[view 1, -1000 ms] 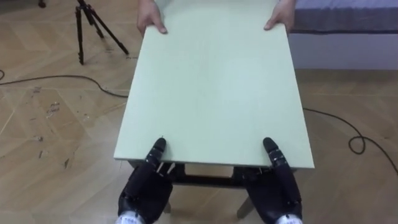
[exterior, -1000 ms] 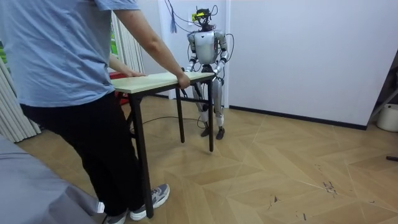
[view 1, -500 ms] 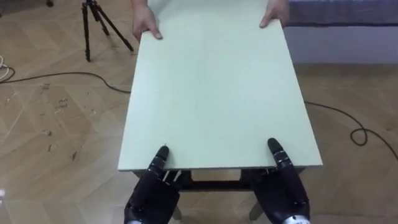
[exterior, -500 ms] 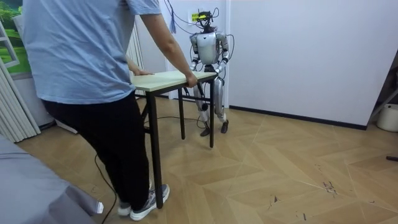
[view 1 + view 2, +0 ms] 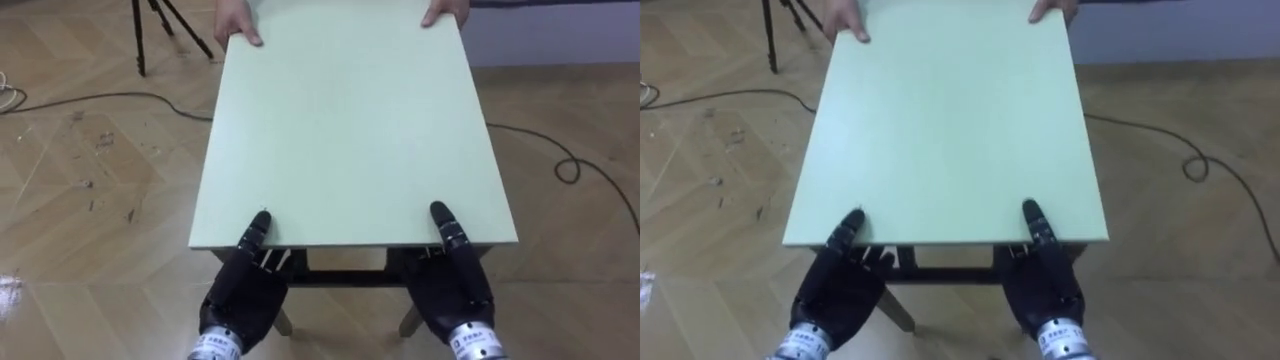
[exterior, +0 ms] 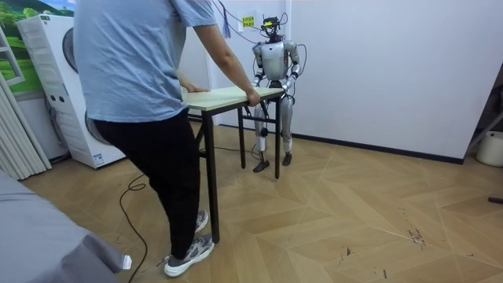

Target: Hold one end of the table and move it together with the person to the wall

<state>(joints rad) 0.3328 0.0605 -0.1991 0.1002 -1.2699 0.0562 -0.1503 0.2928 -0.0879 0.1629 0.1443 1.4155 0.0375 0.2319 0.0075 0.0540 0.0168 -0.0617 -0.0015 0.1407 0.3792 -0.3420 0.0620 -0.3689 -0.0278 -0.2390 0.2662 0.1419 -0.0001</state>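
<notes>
Carried onward since a second ago, to judge by the tripod (image 5: 150,30) and floor cable (image 5: 100,97) sliding toward the top of the left eye view. No change meanwhile in the hold on the table (image 5: 350,130).

Pale green top across the middle of the frame, near short edge at lower centre. Left hand (image 5: 243,290) at lower left, thumb laid over that edge, remaining fingers tucked under the board and hidden. Reads as a pinch on the edge. Right hand (image 5: 452,285) at lower right, same hold, mirrored. Far short edge, at the top of the frame, gripped by the person's hands (image 5: 238,25), one at each corner.

Long axis running straight away from both robot hands, bottom of frame to top, toward the person. Neither hand nearer: both level on one edge, well apart, close to its two corners.

In the room view, table at centre left, between the person (image 6: 141,94) stepping in the foreground and the robot by the white wall at upper centre. Washing machine (image 6: 55,86) at the left.

Next stretch probably calls for travel along that long axis, with both hands kept level and matched in pace; otherwise a risk of the top swinging sideways or slipping from under a thumb.
</notes>
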